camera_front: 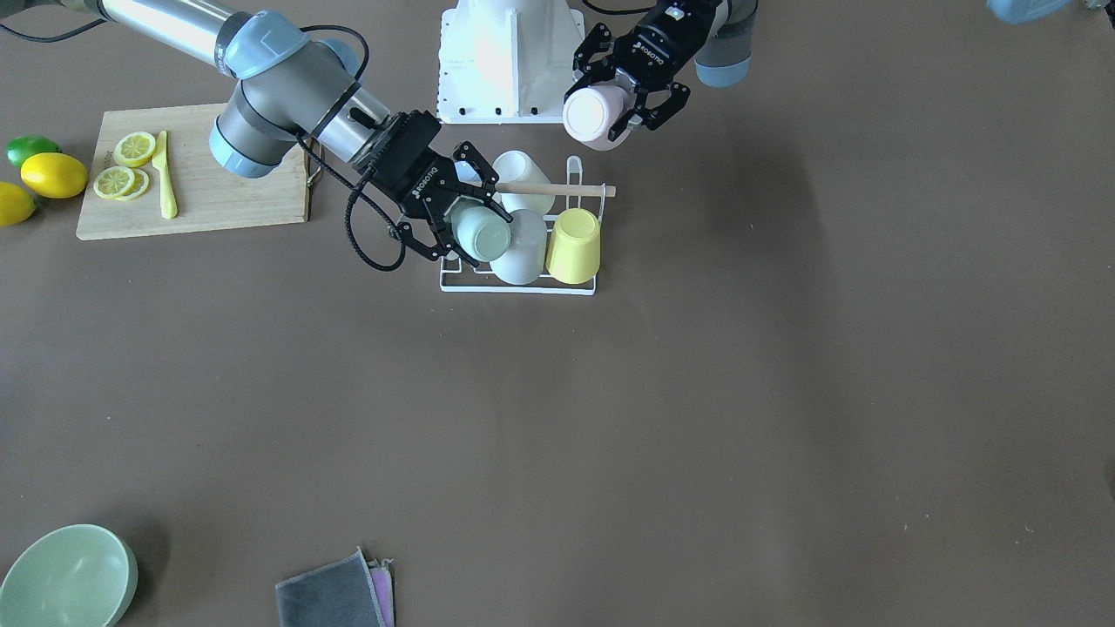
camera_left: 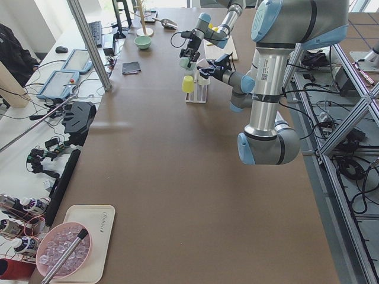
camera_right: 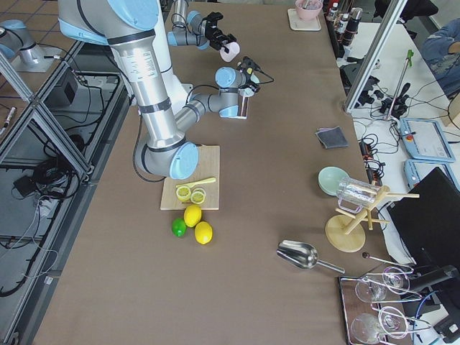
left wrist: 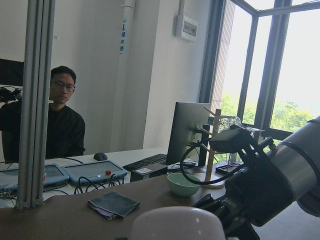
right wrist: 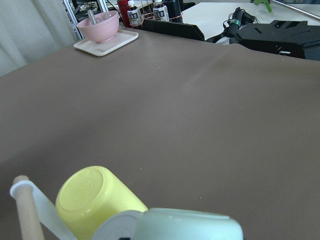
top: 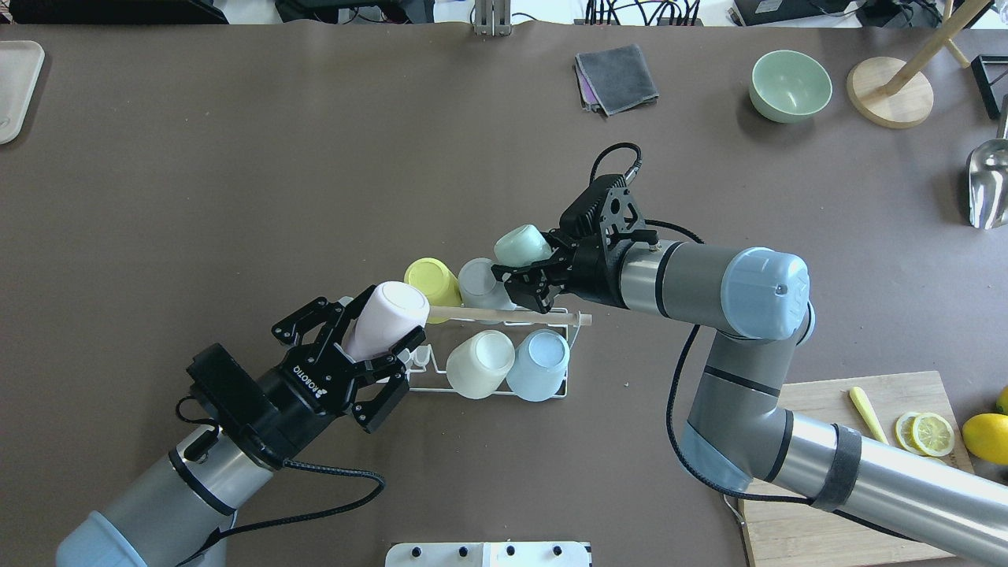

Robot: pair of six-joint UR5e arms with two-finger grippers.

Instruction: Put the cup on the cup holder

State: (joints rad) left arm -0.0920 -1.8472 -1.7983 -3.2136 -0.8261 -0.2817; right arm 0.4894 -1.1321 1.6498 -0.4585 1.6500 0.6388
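The cup holder (top: pixel 421 387) is a white wire rack with a wooden rod (top: pixel 504 315) across its top. It holds a yellow cup (top: pixel 429 277), a grey cup (top: pixel 477 285), a cream cup (top: pixel 479 365) and a light blue cup (top: pixel 539 365). My left gripper (top: pixel 390 321) is shut on a pale pink cup (top: pixel 387 311), tilted, above the rack's left end. My right gripper (top: pixel 526 264) is shut on a mint green cup (top: pixel 521 242), right beside the grey cup on the rack's far side. I cannot tell whether it rests on a prong. It also shows in the front view (camera_front: pixel 482 233).
A cutting board (camera_front: pixel 209 187) with lemon slices and a yellow knife lies by the right arm, lemons and a lime beside it. A green bowl (top: pixel 790 85), a grey cloth (top: pixel 618 75), a wooden stand (top: pixel 890 98) and a metal scoop sit at the far right.
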